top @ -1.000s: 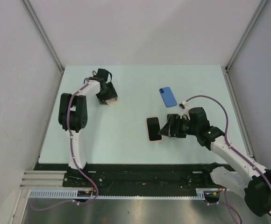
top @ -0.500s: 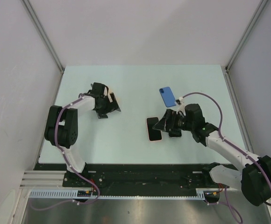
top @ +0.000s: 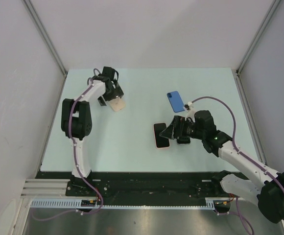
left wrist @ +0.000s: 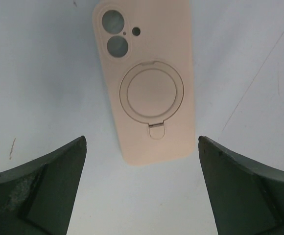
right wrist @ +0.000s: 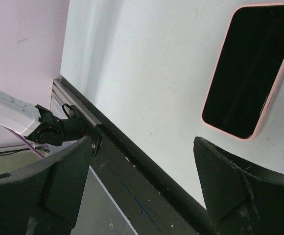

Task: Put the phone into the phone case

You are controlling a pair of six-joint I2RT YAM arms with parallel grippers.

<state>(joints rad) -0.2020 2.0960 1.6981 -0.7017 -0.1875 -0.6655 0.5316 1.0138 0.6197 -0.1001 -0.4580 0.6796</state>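
Hanging low over the table point(top: 137, 88), my left pincer point(left wrist: 141, 141) stands wide with nothing in it, and the phone case point(left wrist: 149, 83) lies flat just ahead of it, its near end reaching in between my two fingers without touching either. It is back side up, ring stand point(left wrist: 151, 93) in the middle and lens holes point(left wrist: 113, 32) at the far end, so I judge the hollow faces the table and must be turned over. It looks soft, matte and light; it should bend under a hard squeeze, so I would pinch it gently across its long edges. My right pincer point(right wrist: 143, 142) is just as wide and bare, and the phone point(right wrist: 249, 73) lies ahead and off to one side of it, screen up, dark glass inside a pink rim. That one I judge stiff, heavier, slick and easy to scratch; lying flat, it offers only thin edges, so I would close across the two long sides near the middle. Farther beyond my right pincer sits a blue slab point(top: 176, 101); whether phone or case I cannot tell.
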